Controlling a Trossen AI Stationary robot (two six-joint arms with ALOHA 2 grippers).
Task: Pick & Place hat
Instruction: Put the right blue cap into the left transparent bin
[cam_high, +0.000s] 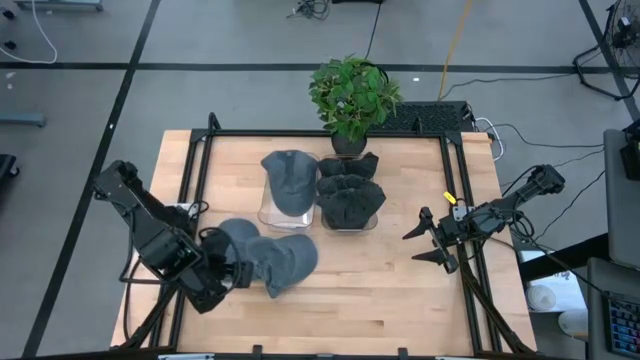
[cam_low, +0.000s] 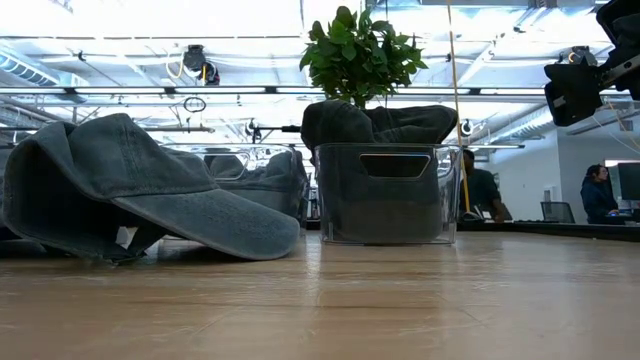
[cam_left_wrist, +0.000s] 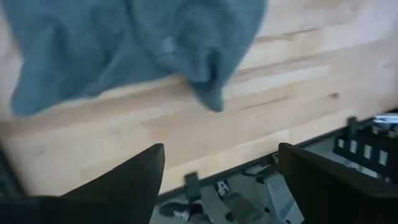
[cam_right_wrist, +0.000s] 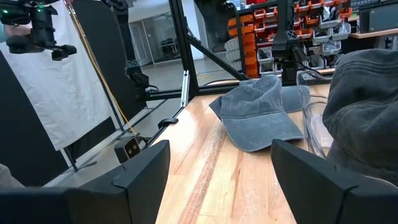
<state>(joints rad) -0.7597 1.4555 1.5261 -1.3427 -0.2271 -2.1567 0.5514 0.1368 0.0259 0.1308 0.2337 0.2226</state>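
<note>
- Low view puts the loose grey hat (cam_low: 140, 190) nearest, lying on the worktop (cam_low: 400, 300).
- I judge I'm at the pick step: my left tool (cam_high: 228, 272) sits wide open just beside it, gripping nothing.
- Next I must close on the fabric.
- Farther off, clear bins (cam_high: 350, 215) hold more hats.
- Right tool (cam_high: 428, 243) waits open, empty, raised near the right edge.

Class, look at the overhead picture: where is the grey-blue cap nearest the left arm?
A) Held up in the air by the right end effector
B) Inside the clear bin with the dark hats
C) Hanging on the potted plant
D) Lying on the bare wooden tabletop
D: the cap lies flat on the table, beside the open left end effector, outside the clear bin.
</note>
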